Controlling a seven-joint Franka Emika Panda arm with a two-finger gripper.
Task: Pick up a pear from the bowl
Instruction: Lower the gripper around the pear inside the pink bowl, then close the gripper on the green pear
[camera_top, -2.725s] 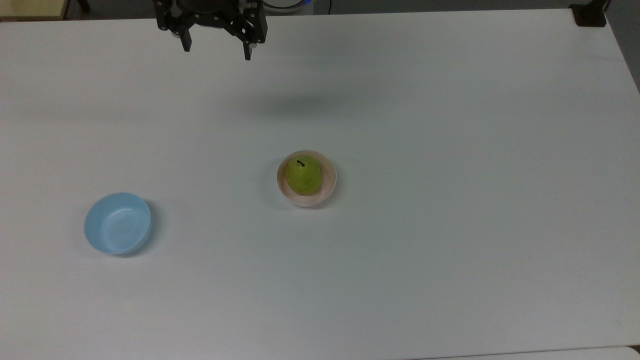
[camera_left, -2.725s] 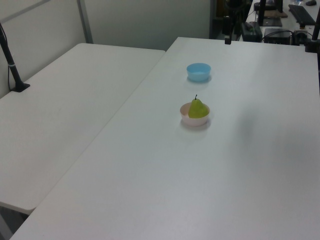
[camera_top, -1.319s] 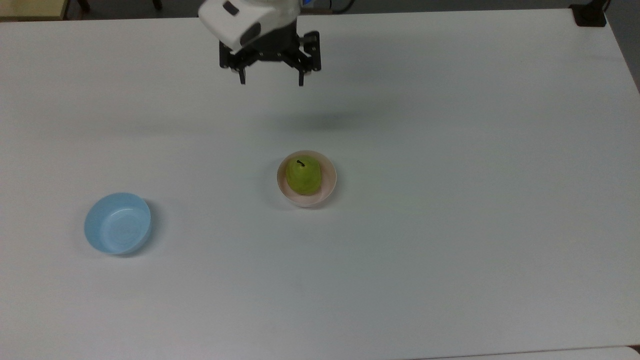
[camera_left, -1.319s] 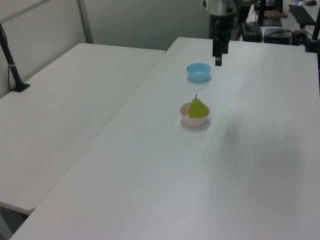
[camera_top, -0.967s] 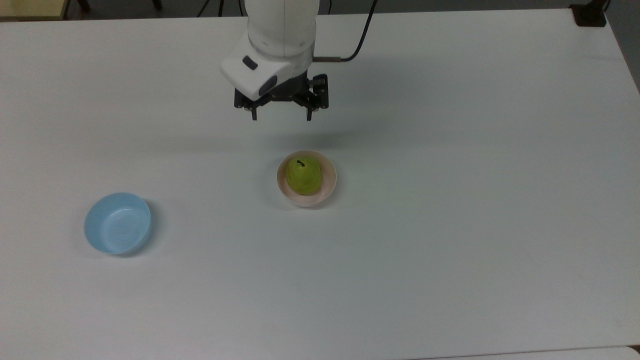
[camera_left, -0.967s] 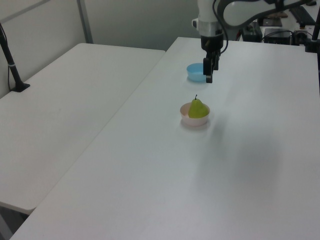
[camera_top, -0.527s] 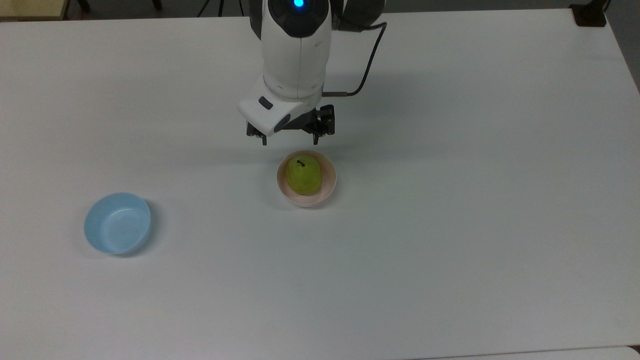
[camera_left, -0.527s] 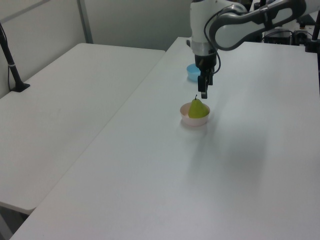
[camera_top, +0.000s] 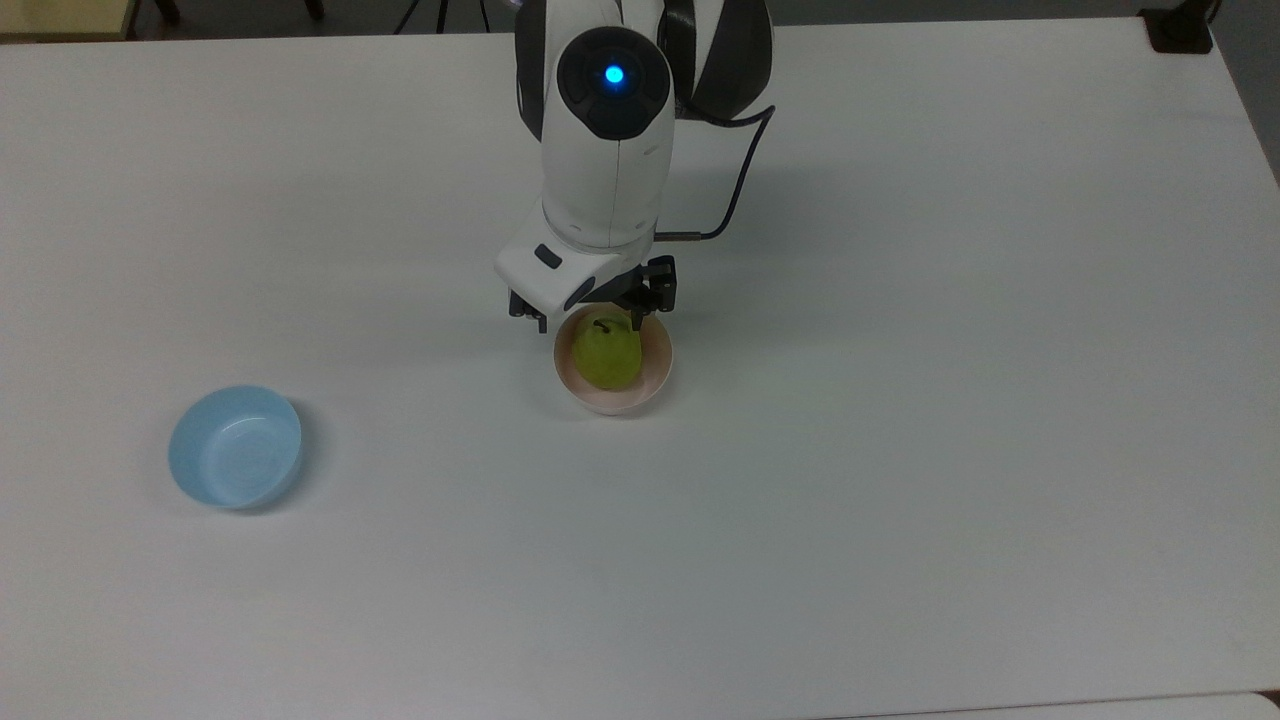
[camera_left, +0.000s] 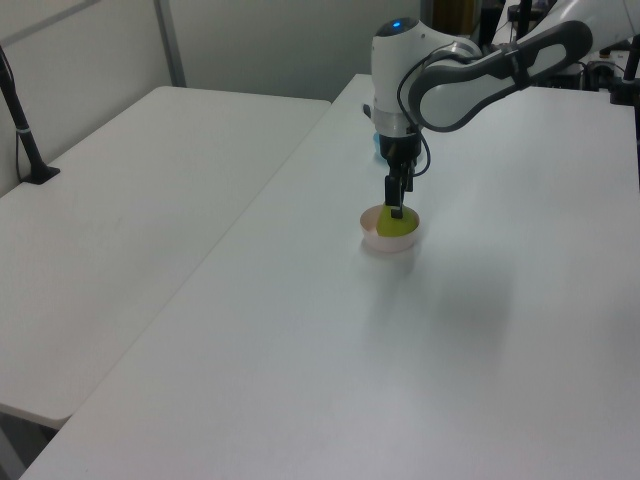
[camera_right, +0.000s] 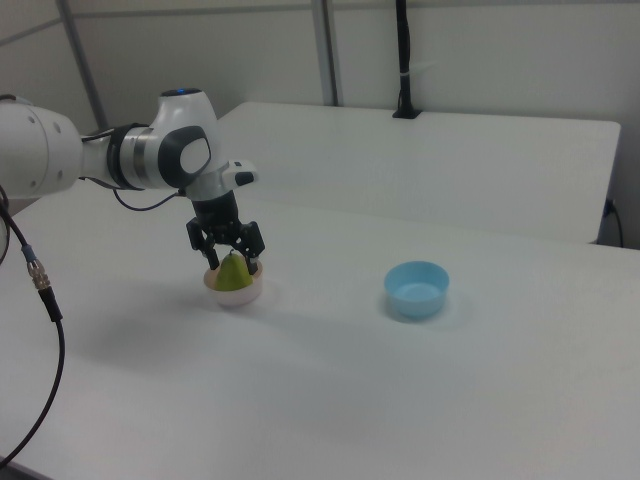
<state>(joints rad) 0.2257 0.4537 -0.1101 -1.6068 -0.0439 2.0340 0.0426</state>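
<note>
pear (camera_top: 606, 355): we find it sitting upright in the bowl (camera_top: 655, 375), stem at the top, near the middle of the surface (camera_top: 900, 400); in the right view it pokes up above the rim.
tool (camera_right: 232, 262): we see its two fingers spread apart, one on each side of the pear's upper part, with nothing gripped yet; in the top view it sits at the bowl's upper edge, over the stem end.
weight: we judge the pear light, a small fruit that a modest squeeze should lift.
stiffness: it looks firm and smooth-skinned, possibly a hard model fruit; we cannot tell which.
slip risk: the skin has a slight sheen and the body tapers upward, so we expect fingers closing on the narrow neck to slide up and off.
where to hold: we would go lower, closing on the widest part of the body just above the bowl's rim, fingers on opposite sides.
bowl risk: it looks light and loose on the surface, so we think a finger catching the rim could tip or drag it.
blue bowl (camera_top: 235, 446): well apart toward the top view's left, empty, no hindrance.
</note>
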